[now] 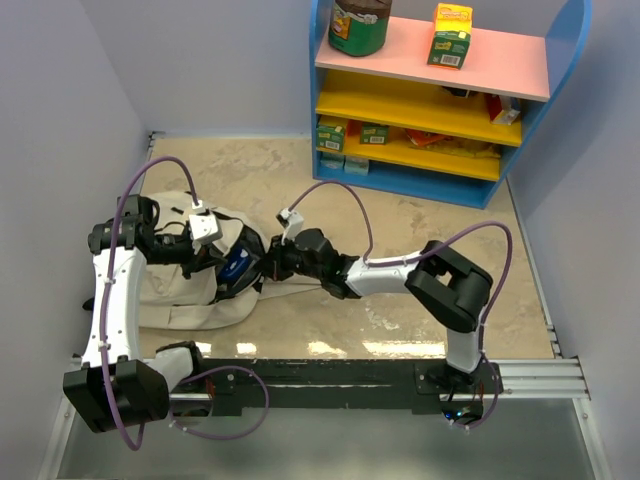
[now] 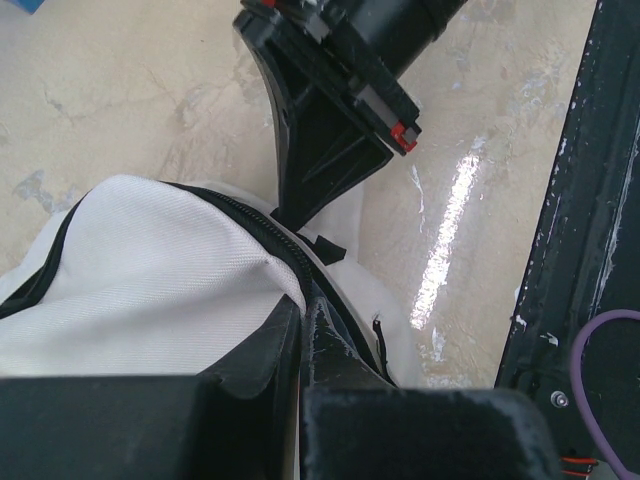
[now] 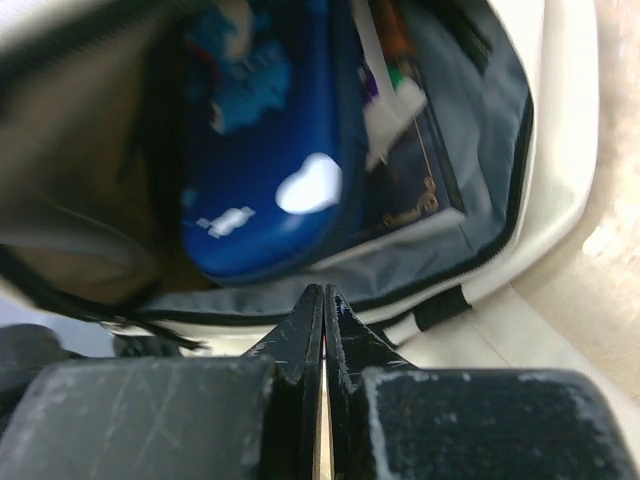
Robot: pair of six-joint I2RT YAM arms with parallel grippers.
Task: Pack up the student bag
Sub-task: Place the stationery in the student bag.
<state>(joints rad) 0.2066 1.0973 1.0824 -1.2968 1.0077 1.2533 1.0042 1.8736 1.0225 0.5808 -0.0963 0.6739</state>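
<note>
Marbled beige tabletop (image 1: 420, 190), lilac walls; blue shelf unit (image 1: 575, 60) at the far right, with a jar (image 1: 360, 25) and a juice carton (image 1: 451, 35) on top.
Student bag (image 1: 175, 300) lies at the left of the table: beige canvas, unzipped, dark lining. A blue pencil case (image 3: 260, 150) and a dark book (image 3: 420, 190) lie inside. Left gripper (image 2: 300, 330) is pinched on its zip rim. Right gripper (image 3: 322, 310) has its fingers pressed together at the rim; whether it holds cloth is unclear.

The bag (image 1: 170, 300) lies on the table (image 1: 400, 200) at its left, mouth facing right, a case (image 3: 260, 180) inside. The left pincer (image 2: 302, 305) grips the mouth's left rim, the right pincer (image 3: 322, 292) is shut at its right. A shelf (image 1: 440, 110) stands far right.
</note>
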